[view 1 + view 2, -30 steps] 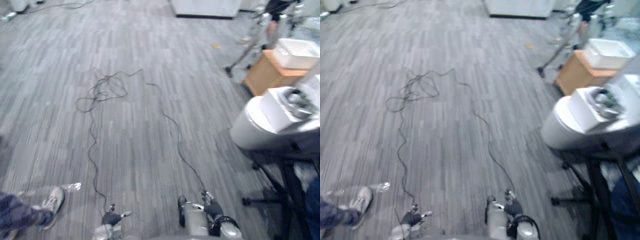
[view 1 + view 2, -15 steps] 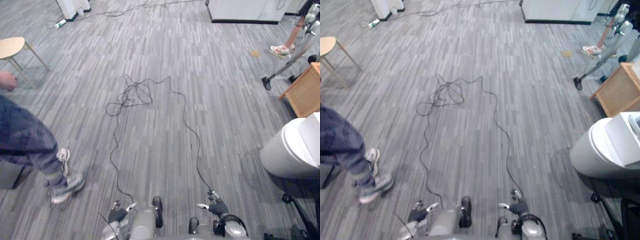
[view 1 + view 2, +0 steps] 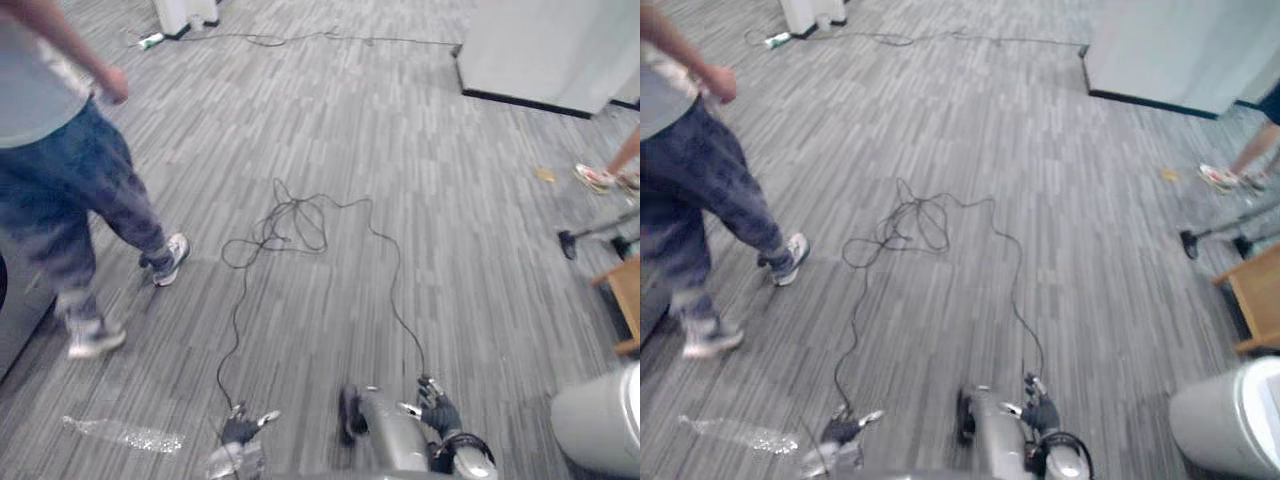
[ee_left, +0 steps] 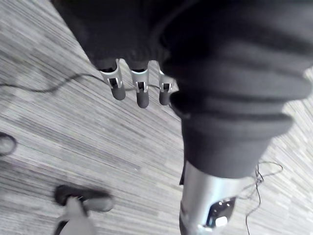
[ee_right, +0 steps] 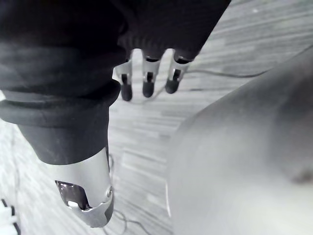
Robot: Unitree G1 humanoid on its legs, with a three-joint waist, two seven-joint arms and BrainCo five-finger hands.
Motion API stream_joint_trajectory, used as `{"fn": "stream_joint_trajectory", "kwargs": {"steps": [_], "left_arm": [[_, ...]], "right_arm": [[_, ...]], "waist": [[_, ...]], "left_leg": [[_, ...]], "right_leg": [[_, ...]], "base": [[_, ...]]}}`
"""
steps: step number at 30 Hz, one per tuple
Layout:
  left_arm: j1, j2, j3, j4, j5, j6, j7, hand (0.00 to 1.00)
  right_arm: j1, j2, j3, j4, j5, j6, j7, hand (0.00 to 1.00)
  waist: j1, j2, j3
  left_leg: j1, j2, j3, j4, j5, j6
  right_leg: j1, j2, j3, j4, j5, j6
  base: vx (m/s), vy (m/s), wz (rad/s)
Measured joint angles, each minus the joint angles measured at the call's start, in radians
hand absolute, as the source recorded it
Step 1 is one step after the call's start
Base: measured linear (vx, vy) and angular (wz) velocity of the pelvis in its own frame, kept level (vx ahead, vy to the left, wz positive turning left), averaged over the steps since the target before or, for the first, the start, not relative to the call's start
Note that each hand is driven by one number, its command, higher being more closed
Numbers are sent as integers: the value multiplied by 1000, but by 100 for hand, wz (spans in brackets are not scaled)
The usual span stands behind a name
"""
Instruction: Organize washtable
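A: Left eye?
B: Left robot hand (image 3: 239, 430) and right robot hand (image 3: 438, 413) hang low over the grey floor (image 3: 400, 150). A person (image 3: 60, 170) is mid-stride on the left, with a clear plastic strip lying nearby.
A: Right eye?
B: White bin (image 3: 1230, 425) on the right.
A: Wrists?
B: Left wrist: fingers (image 4: 142, 97) straight, holding nothing. Right wrist: fingers (image 5: 148, 87) likewise loose and empty. Table position: cannot tell.

Person (image 3: 60, 170) left, bin (image 3: 603, 422) right.
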Motion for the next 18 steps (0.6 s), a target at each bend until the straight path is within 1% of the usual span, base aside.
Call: {"fn": "stream_joint_trajectory", "kwargs": {"steps": [1, 2, 3, 4, 5, 6, 7, 8, 9, 10, 11, 12, 13, 14, 15, 16, 17, 18], "left_arm": [[6, -17, 1, -1, 9, 0, -4, 0], [2, -33, 2, 1, 9, 0, -5, 0], [-6, -56, 11, 4, 9, 0, -8, 0], [-11, -61, 30, -6, 9, -1, -11, 0], [-11, -62, 54, -14, 7, -1, -14, 0], [-13, -60, 95, -30, 5, -2, -13, 0], [-8, -36, 111, -36, 1, -2, -8, 0], [-2, -23, 115, -45, -4, -3, -8, 0], [16, -8, 118, -61, -6, -7, -6, 0], [37, -3, 125, -77, -21, -11, -2, 0], [43, -2, 128, -84, -33, -14, 0, 0], [51, -8, 132, -107, -47, -21, 1, 0], [52, -11, 133, -113, -56, -28, 3, 0], [53, -17, 133, -112, -66, -28, 4, 0], [59, -29, 136, -109, -75, -28, 7, 0], [63, -30, 142, -99, -81, -36, 8, 0], [65, -19, 147, -93, -81, -35, 4, 0], [67, 6, 172, -89, -81, -34, 4, 0]], "right_arm": [[2, 8, -2, 1, 4, 4, -1, 0], [-2, 8, -6, -5, 2, 6, 0, 0], [-13, -13, 0, -15, -2, 6, 0, 0], [-21, -28, 7, -22, -10, 7, -1, 0], [-29, -34, 9, -18, -11, 11, -2, 0], [-36, -34, 10, 2, -9, 25, -6, 0], [-40, -29, 26, 29, -8, 31, -11, 0], [-40, -24, 35, 39, -8, 39, -14, 0], [-39, -10, 51, 51, -7, 43, -20, 0], [-42, 4, 66, 56, -5, 42, -20, 0], [-44, 9, 69, 56, -5, 42, -19, 0], [-47, 15, 71, 59, -5, 44, -19, 0], [-47, 20, 72, 66, -7, 45, -19, 0], [-46, 21, 77, 72, -8, 45, -19, 0], [-48, 20, 80, 88, -14, 43, -18, 0], [-53, 27, 79, 118, -29, 45, -19, 0], [-54, 36, 77, 126, -32, 45, -18, 0], [-45, 59, 76, 132, -41, 42, -17, 0]], "waist": [[-10, -6, -12], [-19, 4, -16], [-14, 42, -13], [-7, 66, 4], [6, 78, 10], [17, 80, 24], [39, 59, 31], [53, 45, 30], [74, 36, 29], [88, 8, 21], [91, 8, 21], [98, 10, 19], [106, 17, 16], [117, 26, 12], [124, 46, 0], [129, 24, -20], [125, 8, -36], [110, -50, -52]], "left_leg": [[25, -14, -27, 69, -16, -29], [15, -11, -26, 139, -23, -42], [-80, 11, 11, 388, 28, -124], [-212, 40, 53, 671, 247, -192], [-271, 66, 76, 799, 271, -205], [-365, 127, 119, 1006, 238, -163], [-445, 162, 151, 1099, 194, -105], [-480, 176, 169, 1099, 171, -90], [-559, 200, 196, 1042, 128, -77], [-638, 216, 215, 921, 96, -85], [-672, 216, 219, 847, 92, -90], [-733, 210, 237, 674, 96, -96], [-762, 209, 259, 462, 120, -126], [-769, 210, 263, 356, 137, -149], [-781, 219, 262, 232, 199, -144], [-746, 194, 289, 241, 314, -84], [-729, 170, 298, 246, 329, -34], [-696, 118, 326, 264, 280, 27]], "right_leg": [[7, -1, -9, -6, 122, -94], [12, -3, -12, 36, 132, -58], [47, 8, -21, 61, 60, -62], [120, 37, 1, 30, 14, -68], [165, 57, 9, 9, 1, -71], [271, 90, 35, -31, -31, -81], [382, 100, 71, -70, -65, -93], [435, 99, 102, -97, -78, -90], [528, 90, 155, -166, -92, -83], [610, 69, 195, -235, -106, -62], [646, 56, 210, -261, -115, -57], [707, 25, 235, -303, -137, -41], [761, -11, 258, -332, -156, -23], [774, -23, 272, -332, -164, -17], [798, -35, 312, -319, -177, -21], [808, -70, 352, -254, -189, -8], [794, -93, 360, -193, -186, -3], [733, -137, 393, -16, -150, 50]], "base": [[722, -39, 79], [860, -18, 68], [977, -11, 14], [792, 1, -24], [963, -24, -58], [794, -13, -69], [952, -9, -73], [771, 20, -89], [759, 73, -102], [751, 106, -94], [763, 177, -65], [765, 243, -56], [783, 271, -62], [812, 339, -84], [877, 416, -97], [1095, 553, -88], [942, 481, -53], [1120, 529, -7]]}}
